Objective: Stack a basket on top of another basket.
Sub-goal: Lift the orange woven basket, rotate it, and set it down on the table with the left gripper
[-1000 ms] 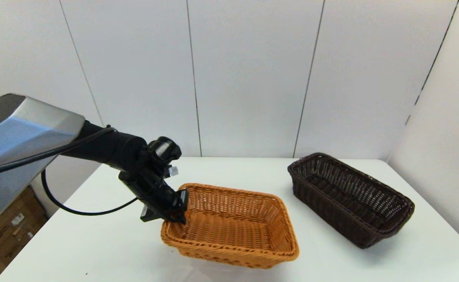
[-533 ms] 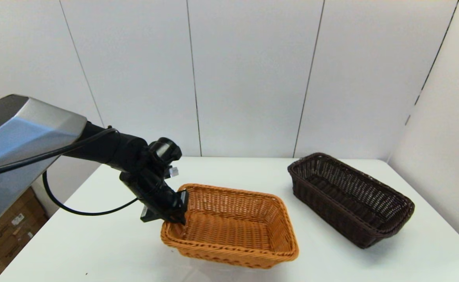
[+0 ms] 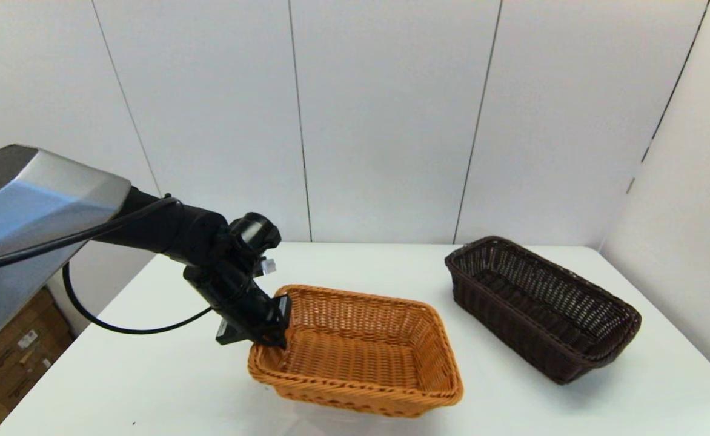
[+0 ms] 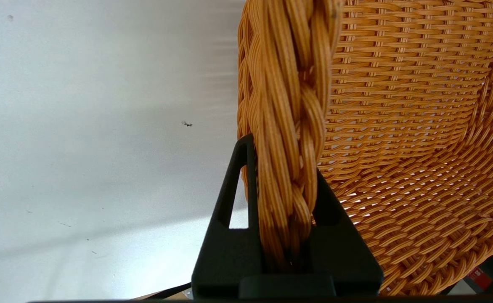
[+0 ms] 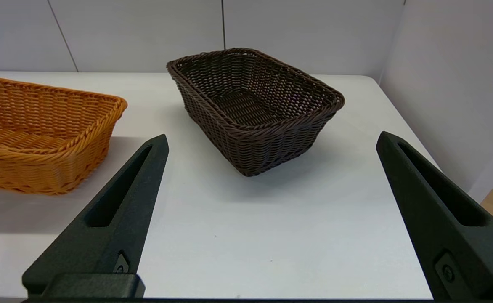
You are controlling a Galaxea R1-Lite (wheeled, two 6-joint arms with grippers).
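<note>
My left gripper (image 3: 268, 332) is clamped on the braided rim of the orange basket (image 3: 361, 351), one finger outside the wall and one inside, pinching tight at its left end. That basket sits at the near middle of the white table (image 3: 149, 375). My right gripper (image 5: 271, 219) waits raised at the near edge, fingers spread wide and empty. Farther right, well apart, the dark brown basket (image 3: 543, 306) rests flat.

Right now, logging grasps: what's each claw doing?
Left claw: closed on the orange basket rim.
Right claw: open, holding nothing.
</note>
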